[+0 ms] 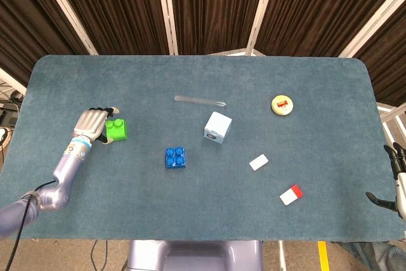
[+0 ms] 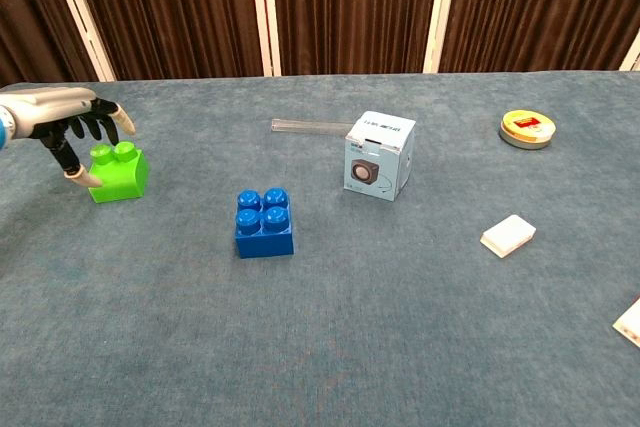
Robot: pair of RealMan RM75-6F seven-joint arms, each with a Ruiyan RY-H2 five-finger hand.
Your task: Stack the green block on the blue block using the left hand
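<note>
One blue-carpeted table [image 1: 304, 87] is standing before dark curtains [image 1: 209, 4]. Beside the green block [image 1: 116, 129], left of the blue block [image 1: 176, 157], the left hand [image 1: 92, 125] is hovering, fingers spread, holding nothing.

Table [image 1: 317, 93] covered in blue-grey felt, rounded far corners. Lying on it: green block [image 1: 116, 130] at left; blue block [image 1: 176, 157] near centre; white box [image 1: 217, 127] printed with a speaker; clear tube [image 1: 200, 100] behind; round yellow tin [image 1: 282, 105]; small white card [image 1: 258, 162]; red-and-white card [image 1: 291, 195].
</note>
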